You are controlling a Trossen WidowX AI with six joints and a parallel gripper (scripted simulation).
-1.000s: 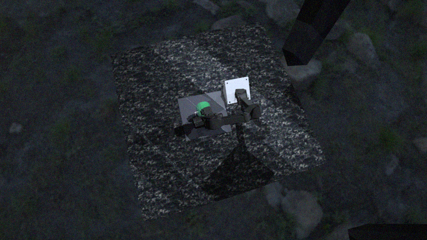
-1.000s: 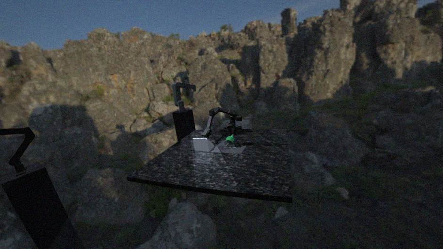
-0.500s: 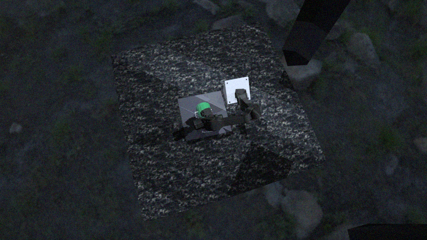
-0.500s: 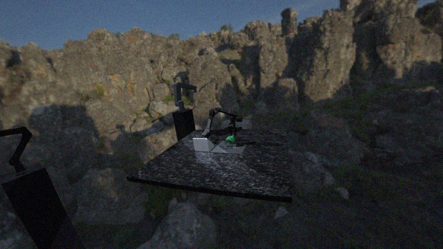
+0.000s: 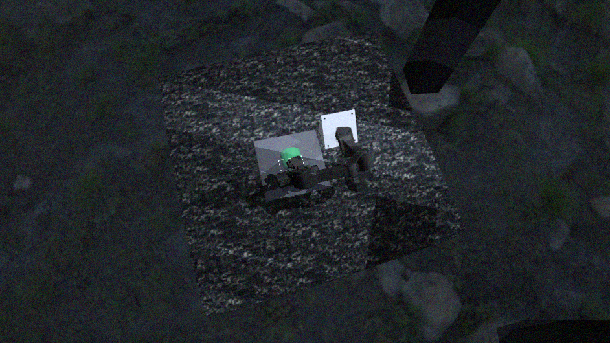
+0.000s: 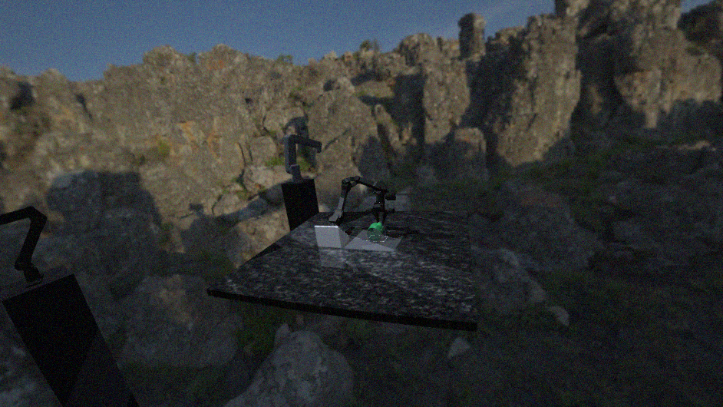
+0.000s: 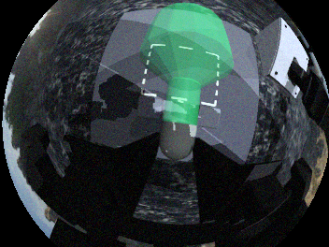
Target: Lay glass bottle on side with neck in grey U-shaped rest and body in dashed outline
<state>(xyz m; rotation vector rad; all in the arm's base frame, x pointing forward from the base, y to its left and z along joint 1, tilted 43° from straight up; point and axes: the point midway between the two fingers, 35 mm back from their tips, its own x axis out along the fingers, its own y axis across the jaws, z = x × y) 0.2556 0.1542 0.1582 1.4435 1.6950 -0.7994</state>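
- My gripper (image 5: 294, 164) (image 6: 379, 218) (image 7: 178, 140) is part-open, its two fingers closed firmly on the dark grey end of the neck of a green, see-through glass bottle (image 5: 291, 153) (image 6: 375, 230) (image 7: 187, 47).
- I expect stiff, slick glass, light to moderate in weight; a sharp knock would break it. The slim neck suits my fingers, but the wide body could swing or roll about that hold, so I would keep the squeeze steady and the lowering slow.
- The bottle slants out below my hand, its body towards the edge of the black speckled stone worktop (image 5: 256, 264) (image 6: 354, 283) (image 7: 70, 84) nearest the exterior camera.
- It is above the flat grey mat (image 5: 266, 149) (image 6: 354, 246) (image 7: 117, 33), inboard of the worktop's corners. From the wrist, the body overlaps the white dashed outline (image 5: 280, 160) (image 7: 154, 45); I cannot tell whether its base touches down.
- The U-shaped rest is too obscured for me to judge the neck's fit. I would level the bottle gently and release only once both ends are supported.
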